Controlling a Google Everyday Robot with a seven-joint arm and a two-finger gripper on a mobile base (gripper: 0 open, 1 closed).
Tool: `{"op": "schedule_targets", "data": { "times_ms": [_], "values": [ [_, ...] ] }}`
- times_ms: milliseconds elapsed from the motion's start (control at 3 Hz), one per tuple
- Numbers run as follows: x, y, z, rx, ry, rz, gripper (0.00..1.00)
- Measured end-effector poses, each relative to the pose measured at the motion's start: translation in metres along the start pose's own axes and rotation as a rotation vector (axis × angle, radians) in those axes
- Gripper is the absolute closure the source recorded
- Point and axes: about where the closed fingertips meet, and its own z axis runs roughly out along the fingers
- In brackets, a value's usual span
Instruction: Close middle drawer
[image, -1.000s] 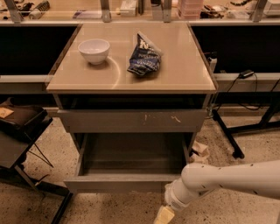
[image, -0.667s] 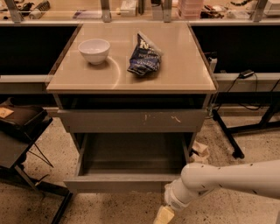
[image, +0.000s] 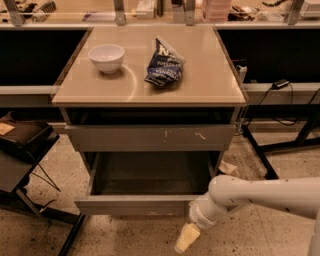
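One drawer is pulled well out of the cabinet: the middle drawer (image: 132, 205), with its plain grey front toward the camera and its bare inside open to view. Above it, the scratched drawer front (image: 150, 137) sits farther back, under the tabletop (image: 210, 75).

The gripper (image: 186, 238) hangs low near the floor, just in front of the right end of the middle drawer's front and a little below its lower edge. It is at the tip of the white arm (image: 260, 194), which reaches in from the right. I cannot tell whether the gripper is wide or narrow, and it appears to hold nothing. The hand is against the drawer front.

The low approach from the front probably suits the job. The front has no handle, so closing it means pressing flat against the face and pushing inward. The gripper is already pushing the drawer in, without rising first.

A white bowl (image: 106, 57) and a dark snack bag (image: 164, 67) lie apart on the tabletop and play no part in the task.
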Motion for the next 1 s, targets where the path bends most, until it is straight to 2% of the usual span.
{"op": "schedule_targets", "data": {
  "times_ms": [333,667,1000],
  "values": [
    [-0.016,-0.027,0.000,0.008,0.015,0.002,0.00],
    [-0.016,-0.027,0.000,0.008,0.015,0.002,0.00],
    [-0.014,-0.038,0.003,-0.035,-0.020,0.023,0.00]
  ]
}}
